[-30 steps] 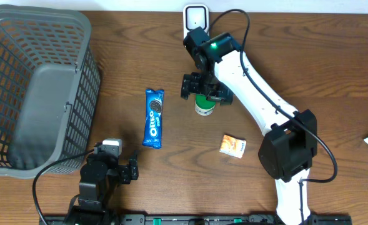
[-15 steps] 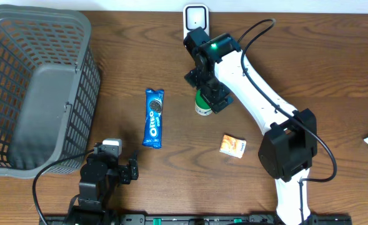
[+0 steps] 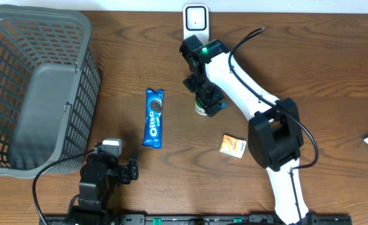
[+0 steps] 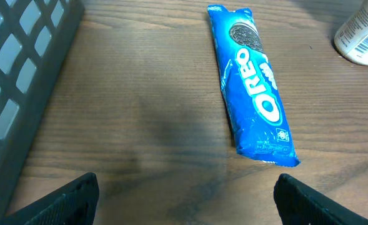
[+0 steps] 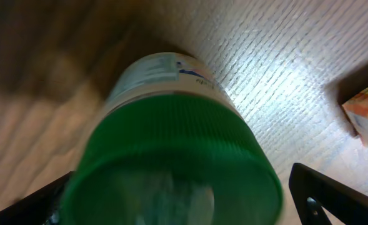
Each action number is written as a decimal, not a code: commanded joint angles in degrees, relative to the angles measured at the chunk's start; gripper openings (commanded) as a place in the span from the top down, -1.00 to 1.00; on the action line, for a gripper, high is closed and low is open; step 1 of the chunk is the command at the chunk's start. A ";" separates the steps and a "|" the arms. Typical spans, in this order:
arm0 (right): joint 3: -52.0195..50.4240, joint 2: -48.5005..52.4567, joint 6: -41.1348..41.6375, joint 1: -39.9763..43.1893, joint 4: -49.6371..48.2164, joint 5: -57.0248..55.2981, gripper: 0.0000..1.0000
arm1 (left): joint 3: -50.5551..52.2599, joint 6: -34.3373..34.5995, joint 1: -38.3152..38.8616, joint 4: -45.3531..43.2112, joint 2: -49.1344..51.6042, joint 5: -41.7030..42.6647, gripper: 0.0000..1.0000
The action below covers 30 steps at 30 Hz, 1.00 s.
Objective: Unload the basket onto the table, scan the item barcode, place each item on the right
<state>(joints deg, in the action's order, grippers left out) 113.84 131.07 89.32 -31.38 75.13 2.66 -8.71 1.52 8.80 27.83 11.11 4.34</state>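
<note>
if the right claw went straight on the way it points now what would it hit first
The green-capped white plastic bottle, centred in front of the open right claw in the wrist view. How close it is can't be judged.

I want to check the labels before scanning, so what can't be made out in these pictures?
Overhead: the right arm covers most of the green-capped bottle.
Right wrist: the bottle's cap is blurred and its label unreadable.
Left wrist: the bottle's barcode is cut off by the right edge.
Oreo pack: no barcode shows in either view of it.
Orange box: print too small overhead, cut off in the right wrist view.
</note>
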 commanded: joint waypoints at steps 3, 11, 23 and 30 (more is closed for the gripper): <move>-0.31 3.67 0.83 0.87 -0.83 2.40 -0.99 | 0.90 0.28 0.11 0.00 -0.46 -0.33 -0.79; -0.33 4.07 0.17 0.96 -0.76 -1.44 -0.64 | 0.90 0.31 0.11 0.00 -0.44 -0.33 -0.79; -2.03 4.07 -0.22 0.96 -1.66 -2.54 -0.99 | 0.90 0.28 0.11 0.00 -0.46 -0.33 -0.79; -5.81 4.07 -0.42 0.96 -3.06 -1.86 -0.73 | 0.90 0.28 0.11 0.00 -0.46 -0.33 -0.79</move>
<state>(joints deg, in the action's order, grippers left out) 110.41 134.39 88.92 -30.76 71.70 1.30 -8.71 1.52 8.80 27.81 11.11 4.34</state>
